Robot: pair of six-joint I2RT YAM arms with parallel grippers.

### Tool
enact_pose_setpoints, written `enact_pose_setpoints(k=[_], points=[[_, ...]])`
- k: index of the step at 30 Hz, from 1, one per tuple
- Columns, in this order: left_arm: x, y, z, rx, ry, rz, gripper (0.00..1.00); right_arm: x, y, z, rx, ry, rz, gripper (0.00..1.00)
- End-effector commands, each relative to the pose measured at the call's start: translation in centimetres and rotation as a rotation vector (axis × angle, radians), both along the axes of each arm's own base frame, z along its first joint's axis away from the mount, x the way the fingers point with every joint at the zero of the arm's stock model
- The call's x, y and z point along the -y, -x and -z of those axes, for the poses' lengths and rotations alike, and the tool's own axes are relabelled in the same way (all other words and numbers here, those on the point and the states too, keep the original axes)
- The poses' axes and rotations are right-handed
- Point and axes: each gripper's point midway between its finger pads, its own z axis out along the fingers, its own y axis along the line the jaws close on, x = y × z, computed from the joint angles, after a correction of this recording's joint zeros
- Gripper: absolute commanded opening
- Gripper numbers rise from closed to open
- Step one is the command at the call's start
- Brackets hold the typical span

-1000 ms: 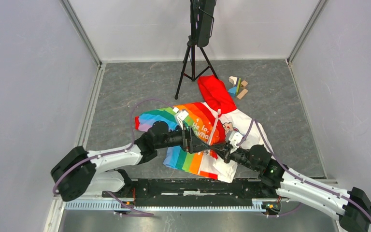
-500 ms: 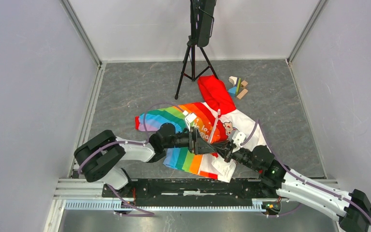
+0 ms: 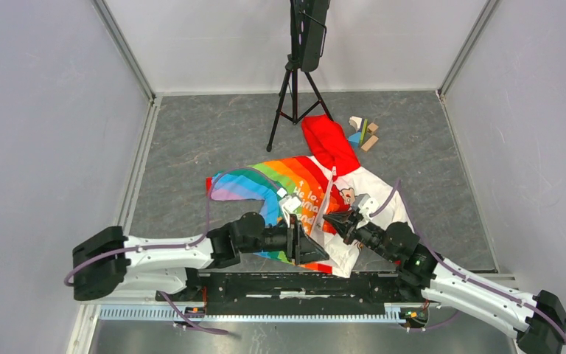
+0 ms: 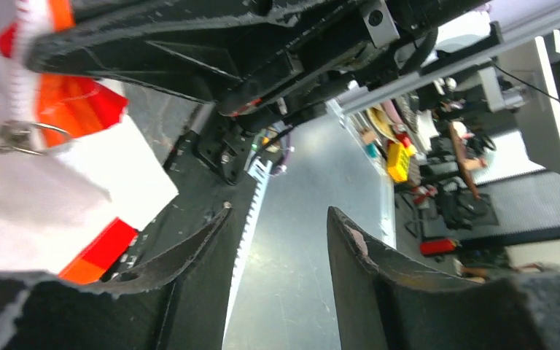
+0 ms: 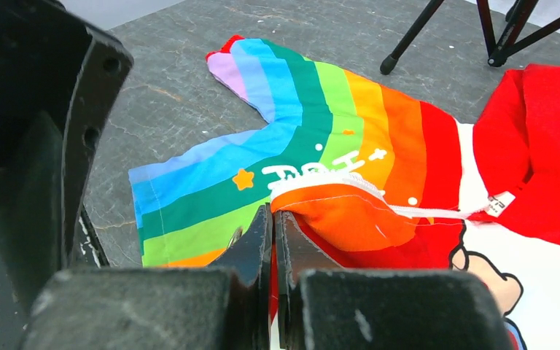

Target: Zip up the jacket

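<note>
The jacket (image 3: 302, 188) lies flat mid-table, red hood (image 3: 329, 141) away from me, rainbow half (image 3: 254, 184) on the left, white cartoon half (image 3: 372, 199) on the right. My right gripper (image 3: 339, 218) is shut on the jacket's orange-red front edge beside the white zipper (image 5: 401, 210) and holds it slightly raised; in the right wrist view the right gripper (image 5: 273, 213) pinches that fabric. My left gripper (image 3: 314, 251) is open and empty at the jacket's bottom hem. In the left wrist view the left gripper (image 4: 278, 213) points past the hem, where a metal zipper pull ring (image 4: 23, 135) shows.
A black tripod (image 3: 295, 96) stands at the back centre. Small wooden blocks (image 3: 363, 133) lie right of the hood. The black base rail (image 3: 302, 284) runs along the near edge, close under the left gripper. Grey walls close in both sides.
My left gripper has drawn back from the jacket's middle toward the near hem and stands open. My right gripper has moved slightly up the front edge, still shut on the fabric.
</note>
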Motion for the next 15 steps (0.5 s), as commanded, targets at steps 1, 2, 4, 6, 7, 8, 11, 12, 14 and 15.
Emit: enact_pose_setpoints(k=[1, 2, 4, 6, 7, 8, 11, 12, 14, 15], points=[[-2.4, -3.2, 2.4, 0.097, -0.180, -0.207, 0.54, -0.4, 0.3, -2.4, 0.017, -0.077, -0.023, 0.00], [-2.9, -3.5, 2.1, 0.103, -0.183, -0.227, 0.53, -0.3, 0.4, -2.3, 0.019, -0.078, -0.024, 0.00], [-3.6, -4.2, 1.5, 0.117, -0.180, -0.263, 0.57, -0.3, 0.5, -2.3, 0.026, -0.082, -0.030, 0.00], [-4.1, -4.8, 0.5, 0.119, -0.159, -0.293, 0.69, -0.3, 0.8, -2.5, 0.035, -0.089, -0.045, 0.00], [-4.2, -5.1, 0.2, 0.114, -0.157, -0.303, 0.71, -0.4, 0.9, -2.7, 0.040, -0.093, -0.048, 0.00], [-4.2, -5.6, -0.1, 0.107, -0.155, -0.311, 0.71, -0.4, 0.8, -2.9, 0.044, -0.095, -0.049, 0.00], [-3.7, -6.4, -0.3, 0.074, -0.161, -0.290, 0.65, -0.7, 1.2, -3.1, 0.050, -0.095, -0.075, 0.00], [-3.5, -6.7, -0.3, 0.067, -0.164, -0.283, 0.64, -0.8, 1.2, -3.2, 0.051, -0.097, -0.082, 0.00], [-3.1, -7.1, 0.1, 0.062, -0.163, -0.252, 0.62, -0.9, 1.4, -3.4, 0.056, -0.099, -0.092, 0.00], [-3.0, -7.3, 0.2, 0.060, -0.161, -0.237, 0.62, -0.9, 1.4, -3.5, 0.058, -0.100, -0.095, 0.00]])
